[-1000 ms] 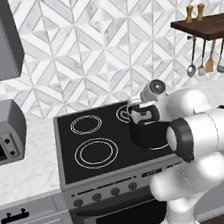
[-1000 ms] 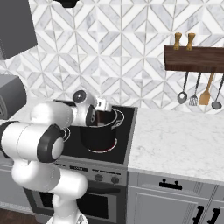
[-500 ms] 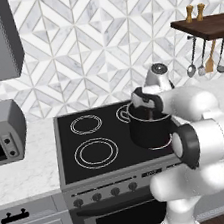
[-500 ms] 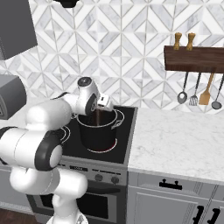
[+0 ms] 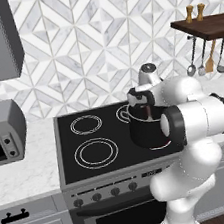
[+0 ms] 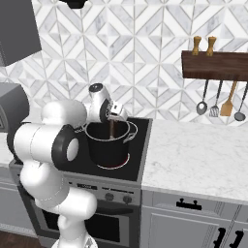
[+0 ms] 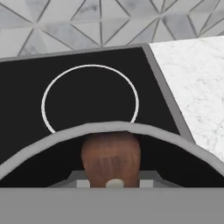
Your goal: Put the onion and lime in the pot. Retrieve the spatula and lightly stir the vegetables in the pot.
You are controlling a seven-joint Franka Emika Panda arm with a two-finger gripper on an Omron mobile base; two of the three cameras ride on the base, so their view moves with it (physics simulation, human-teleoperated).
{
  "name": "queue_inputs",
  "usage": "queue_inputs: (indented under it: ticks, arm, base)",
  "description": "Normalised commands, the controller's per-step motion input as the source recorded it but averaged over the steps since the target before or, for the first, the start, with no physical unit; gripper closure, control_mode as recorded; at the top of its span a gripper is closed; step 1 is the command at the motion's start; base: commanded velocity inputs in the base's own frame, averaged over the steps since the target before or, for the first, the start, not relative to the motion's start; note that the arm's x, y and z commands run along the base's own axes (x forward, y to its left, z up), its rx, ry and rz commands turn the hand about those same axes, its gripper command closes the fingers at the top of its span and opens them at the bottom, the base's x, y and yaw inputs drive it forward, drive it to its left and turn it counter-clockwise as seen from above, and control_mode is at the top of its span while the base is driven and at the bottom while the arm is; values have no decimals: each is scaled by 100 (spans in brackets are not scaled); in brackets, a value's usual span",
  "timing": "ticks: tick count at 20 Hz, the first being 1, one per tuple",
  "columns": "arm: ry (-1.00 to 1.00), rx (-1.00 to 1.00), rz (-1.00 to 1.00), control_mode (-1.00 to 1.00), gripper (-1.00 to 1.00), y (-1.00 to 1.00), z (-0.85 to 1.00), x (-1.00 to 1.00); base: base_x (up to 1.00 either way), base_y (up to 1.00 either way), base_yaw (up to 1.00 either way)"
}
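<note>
From the left base view, my hand (image 5: 144,104) hangs right over the tall, near-black cylindrical metal pot (image 5: 146,129), which stands on the front right ring of the black glass stove top (image 5: 67,140), and a brown wooden spatula handle (image 5: 148,113) drops straight from my hand into the pot's mouth. From the right base view the same thin brown handle (image 6: 112,129) runs from my hand (image 6: 113,116) down past the pot's pale rim (image 6: 107,136), with the marble tabletop (image 6: 193,155) just beside the stove and a dark wooden rack of hanging utensils (image 6: 218,65) on the wall well apart. In the hand view the rounded wooden handle (image 7: 111,159) sits close between my fingers and the grey arc of the pot's rim (image 7: 65,135) crosses in front of it, a white burner ring (image 7: 89,98) beyond. I judge my hand closed on the spatula handle, near its top end, though the finger pads themselves are hidden. I cannot see the onion or lime inside the pot. The spatula should be light, stiff and a bit slick as smooth wood, so a firm pinch high on the handle suits it; the pot looks heavy enough to stay put, but I'd stir gently and keep off the wall so it doesn't slide on the glass.
</note>
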Motion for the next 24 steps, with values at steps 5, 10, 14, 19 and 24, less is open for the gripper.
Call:
queue_inputs:
  ticks: [5,10,14,19,24]
  arm:
    - [-39,-5,-1,-100,100,0,-57,-20]
    - [-62,-1,0,-100,100,0,-2,-39]
    - [-37,0,-1,-100,100,0,-2,-13]
    - [-1,1,-2,-100,100,3,-7,-12]
    - [6,14,0,-100,100,15,-2,-39]
  base:
    - [0,0,0]
    - [0,0,0]
    - [0,0,0]
    - [0,0,0]
    - [0,0,0]
